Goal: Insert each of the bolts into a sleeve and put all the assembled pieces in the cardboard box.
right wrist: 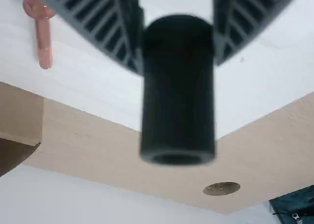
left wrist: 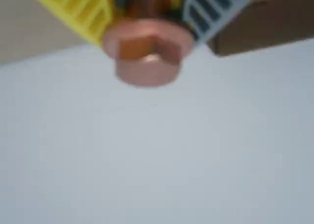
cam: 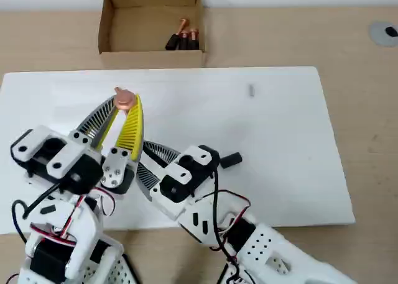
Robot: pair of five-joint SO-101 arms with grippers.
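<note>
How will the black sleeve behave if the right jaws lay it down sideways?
The black sleeve looks like a smooth round cylinder, so it would probably roll on the white board. It seems rigid, showing no squash between the right jaws. Its smooth wall may slip under a light grip.

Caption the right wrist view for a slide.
Right end effector grips a black sleeve, with a copper bolt beyond.
</note>
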